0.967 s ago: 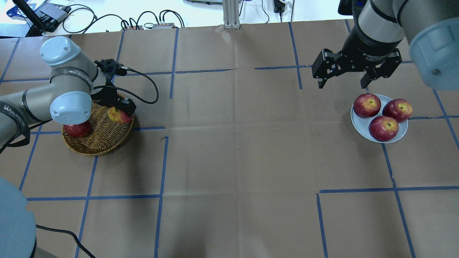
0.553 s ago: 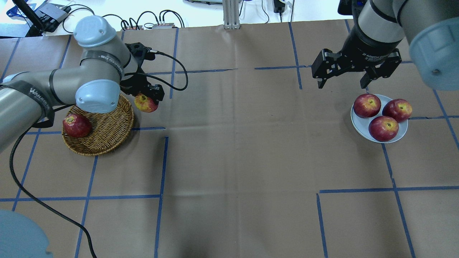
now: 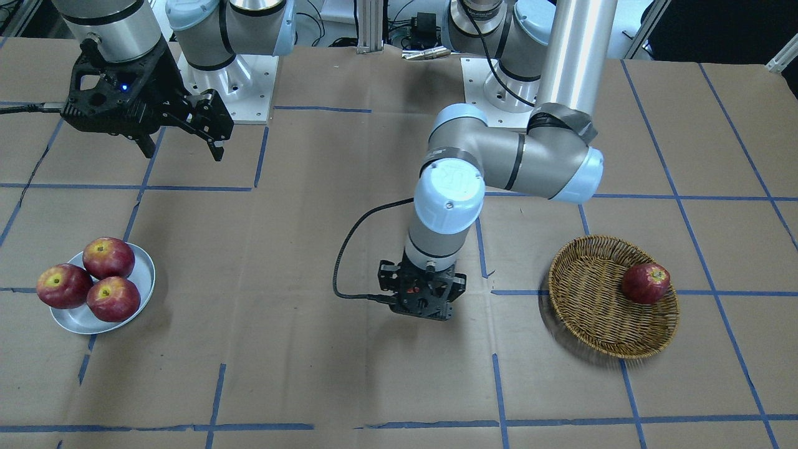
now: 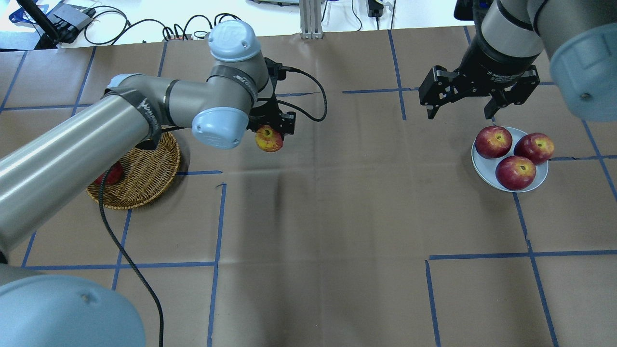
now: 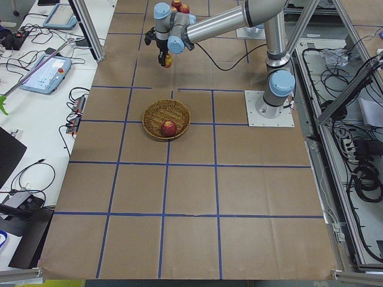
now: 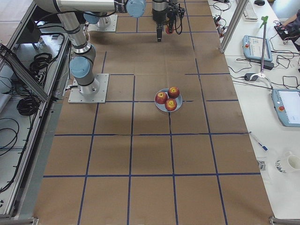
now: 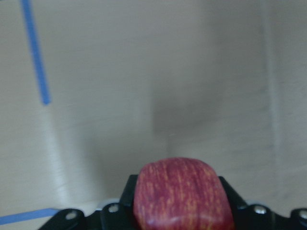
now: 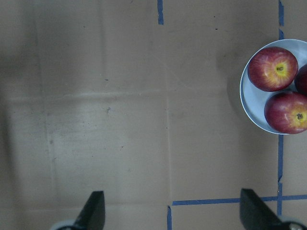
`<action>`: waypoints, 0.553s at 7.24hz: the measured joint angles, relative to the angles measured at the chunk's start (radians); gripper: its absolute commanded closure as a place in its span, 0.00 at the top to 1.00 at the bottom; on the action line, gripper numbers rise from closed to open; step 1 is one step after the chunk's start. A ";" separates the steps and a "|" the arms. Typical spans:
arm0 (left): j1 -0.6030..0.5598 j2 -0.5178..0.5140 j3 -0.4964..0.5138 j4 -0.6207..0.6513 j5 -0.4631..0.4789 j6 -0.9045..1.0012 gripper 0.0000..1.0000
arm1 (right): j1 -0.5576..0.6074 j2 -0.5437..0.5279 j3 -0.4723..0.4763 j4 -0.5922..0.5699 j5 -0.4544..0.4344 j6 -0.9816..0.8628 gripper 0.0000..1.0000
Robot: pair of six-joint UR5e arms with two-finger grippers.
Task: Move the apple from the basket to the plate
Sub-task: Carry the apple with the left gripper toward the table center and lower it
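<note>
One apple [image 4: 269,139] gripped by left end effector [image 4: 270,132], beyond basket [image 4: 144,189]; right end effector [image 4: 460,114] spread.

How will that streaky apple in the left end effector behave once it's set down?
Though round, the apple will likely stay put if released on the flat brown paper. It looks firm, unsquashed in the left end effector.

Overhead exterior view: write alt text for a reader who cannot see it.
The left gripper holds the streaked apple above the table, between the wicker basket, where one dark apple lies, and the pale blue plate carrying three apples. The right gripper hangs open near the plate.
</note>
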State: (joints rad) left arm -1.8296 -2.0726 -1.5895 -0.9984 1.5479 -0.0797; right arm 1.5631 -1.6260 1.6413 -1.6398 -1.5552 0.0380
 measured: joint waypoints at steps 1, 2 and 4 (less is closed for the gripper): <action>-0.046 -0.054 0.052 0.000 0.001 -0.034 0.44 | 0.000 0.000 0.000 0.000 0.000 0.000 1.00; -0.085 -0.099 0.092 -0.001 0.006 -0.056 0.45 | 0.000 0.000 0.000 0.000 -0.001 0.000 1.00; -0.116 -0.134 0.109 -0.003 0.012 -0.070 0.51 | 0.000 0.000 0.000 0.000 -0.002 0.000 1.00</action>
State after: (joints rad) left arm -1.9452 -2.2063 -1.4804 -1.0015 1.5601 -0.1499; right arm 1.5632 -1.6260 1.6413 -1.6401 -1.5568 0.0380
